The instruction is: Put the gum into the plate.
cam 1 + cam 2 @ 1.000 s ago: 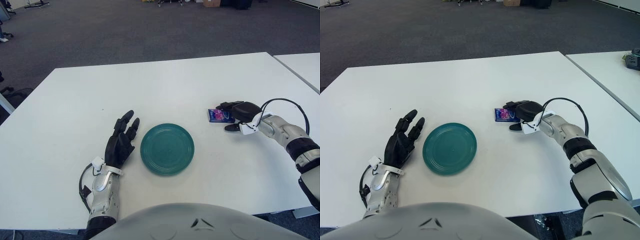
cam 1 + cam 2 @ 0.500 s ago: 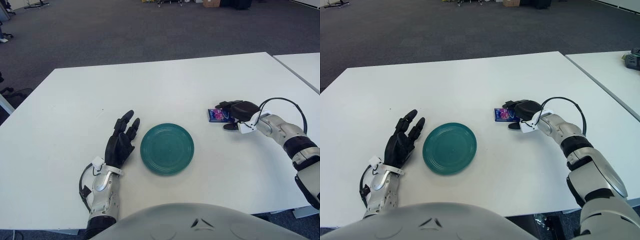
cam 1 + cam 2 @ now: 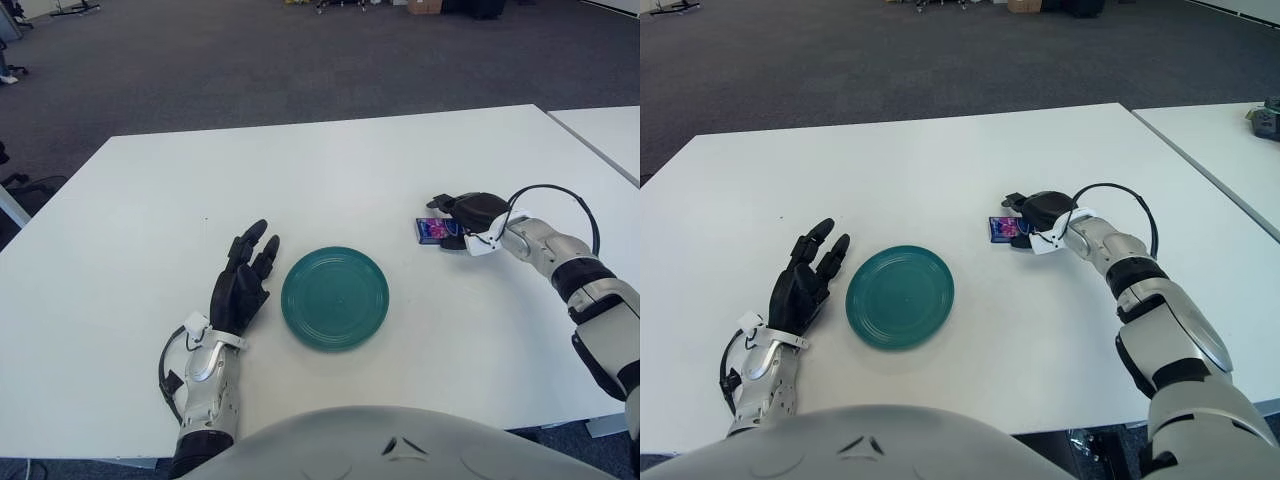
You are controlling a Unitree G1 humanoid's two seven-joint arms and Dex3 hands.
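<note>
Right eye view alone shows a dark object [image 3: 1265, 118] on the neighbouring table. The gum [image 3: 432, 231] lies on the white table [image 3: 330, 170], right of the green plate [image 3: 334, 298], with the right hand [image 3: 468, 216] open over its right end. The left hand [image 3: 242, 282] rests open beside the plate. Grey carpet lies beyond.

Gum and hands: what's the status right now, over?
Right hand on the gum, fingers still open around it, grasp unconfirmed. Gum on table, right of the plate. Left hand open, idle beside the plate. Nothing between gum and plate.
</note>
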